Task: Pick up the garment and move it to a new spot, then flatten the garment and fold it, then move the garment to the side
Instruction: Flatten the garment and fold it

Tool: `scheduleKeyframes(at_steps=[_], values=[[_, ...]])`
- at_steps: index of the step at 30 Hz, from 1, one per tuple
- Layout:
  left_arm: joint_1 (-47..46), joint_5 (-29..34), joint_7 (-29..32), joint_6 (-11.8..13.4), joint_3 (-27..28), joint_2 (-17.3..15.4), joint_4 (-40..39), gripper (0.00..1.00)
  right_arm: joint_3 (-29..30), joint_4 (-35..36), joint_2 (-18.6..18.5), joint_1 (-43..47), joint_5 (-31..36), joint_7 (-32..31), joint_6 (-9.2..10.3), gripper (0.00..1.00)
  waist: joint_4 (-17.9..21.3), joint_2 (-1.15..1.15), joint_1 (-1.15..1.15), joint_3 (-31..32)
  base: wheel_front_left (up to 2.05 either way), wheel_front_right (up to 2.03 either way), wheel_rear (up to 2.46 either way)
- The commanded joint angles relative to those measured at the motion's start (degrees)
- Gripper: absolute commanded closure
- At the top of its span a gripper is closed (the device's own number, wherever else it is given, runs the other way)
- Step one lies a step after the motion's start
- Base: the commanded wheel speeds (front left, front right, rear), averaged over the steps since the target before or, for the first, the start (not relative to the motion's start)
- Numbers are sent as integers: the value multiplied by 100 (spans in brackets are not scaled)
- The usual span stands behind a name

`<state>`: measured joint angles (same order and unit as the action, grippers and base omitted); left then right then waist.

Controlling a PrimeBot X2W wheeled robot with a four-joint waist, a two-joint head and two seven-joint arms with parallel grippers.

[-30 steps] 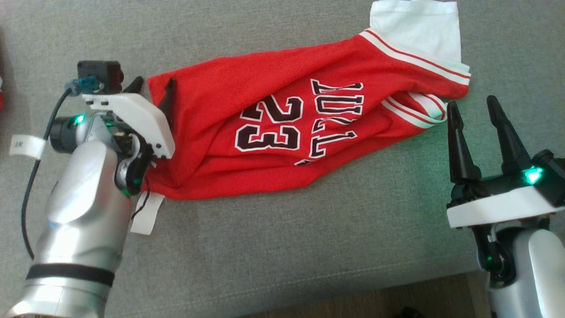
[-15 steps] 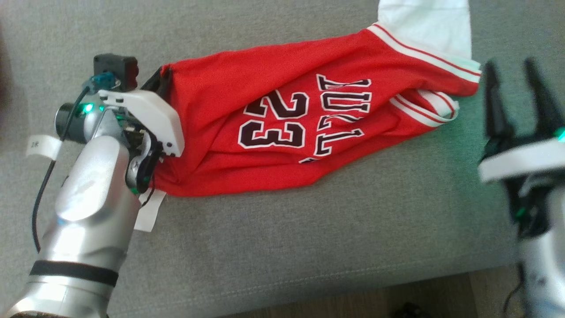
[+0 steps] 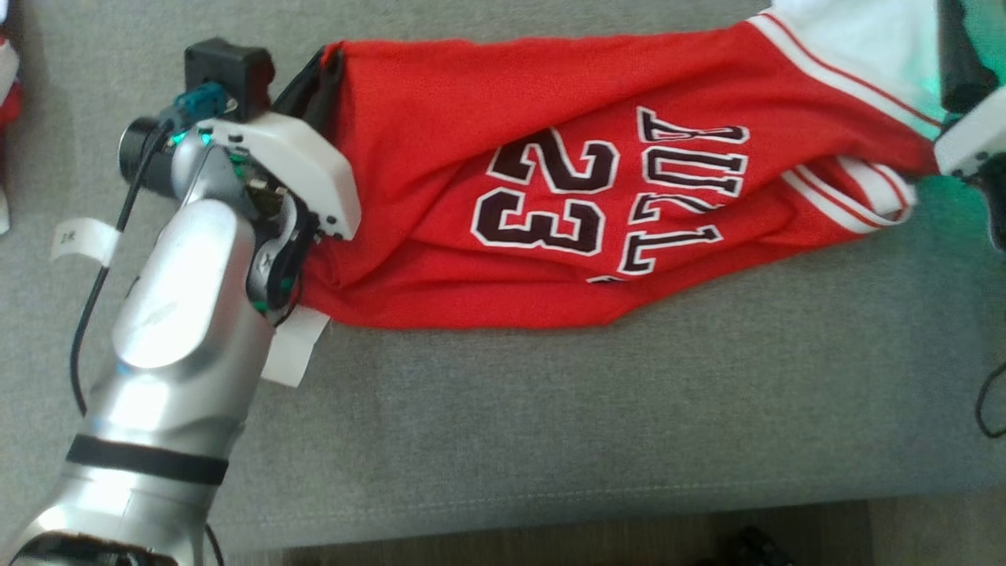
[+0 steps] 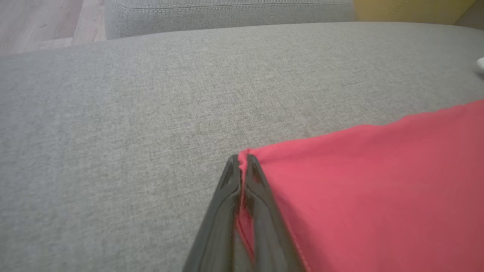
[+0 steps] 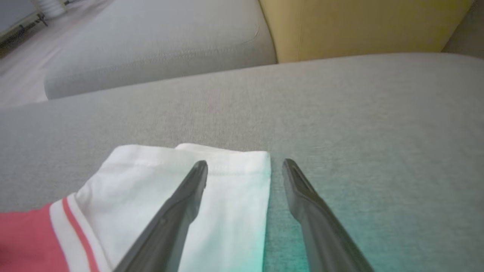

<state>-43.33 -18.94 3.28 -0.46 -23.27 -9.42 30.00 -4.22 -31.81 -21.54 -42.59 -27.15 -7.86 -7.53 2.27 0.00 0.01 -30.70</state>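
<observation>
Now that the left gripper [image 4: 242, 161] has pinched a corner of the jersey [image 3: 471, 102], the right gripper [image 5: 245, 163], jaws spread, has reached the sleeve [image 5: 151, 170]; lifting looks next.

My left arm [image 3: 181, 314] stretches forward, wrist angled right, and the left gripper [image 4: 242, 162] has its jaws pinched tight on a corner of the garment [image 4: 378, 189]. My right gripper [image 5: 245, 168] hangs low, jaws spread wide.
</observation>
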Motion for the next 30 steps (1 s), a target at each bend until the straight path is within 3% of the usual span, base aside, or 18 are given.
scheduleKeyframes(at_steps=[1, 10, 11, 12, 13, 24, 30], values=[[-186, 54, -43, 10, 138, -149, -161, 100, -185, -8, -181, -127, -103, -59, 4, 0, -72, 0, -1, -87, 0, 0, 0], [-223, 36, -182, -3, 80, -154, -324, 100, -835, -998, -435, -756, -627, -429, 4, 0, -126, 0, -1, -211, 0, 0, 0], [-223, 34, -227, -1, 88, -169, -349, 100, -934, -1013, -444, -784, -730, -483, 4, 18, -127, 0, -1, -210, 0, 0, 0], [-220, 22, -279, 8, 108, -178, -372, 100, -1021, -1010, -462, -796, -854, -520, 4, 93, -128, 0, -1, -204, 0, 0, 0], [-210, -9, -344, 25, 147, -179, -396, 100, -1125, -973, -517, -801, -922, -507, 4, 100, -130, 0, -1, -190, 0, 0, 0], [-15, 49, -991, 211, 389, -519, -1231, 100, -1148, 206, -1072, -611, -977, 1373, 4, 100, 48, 0, -1, 317, 0, 0, 0], [220, 116, -988, 433, 593, -841, -2364, 100, -620, 1497, -1147, -300, -596, 1588, 4, 100, 240, 0, -1, 857, 0, 0, 0]])
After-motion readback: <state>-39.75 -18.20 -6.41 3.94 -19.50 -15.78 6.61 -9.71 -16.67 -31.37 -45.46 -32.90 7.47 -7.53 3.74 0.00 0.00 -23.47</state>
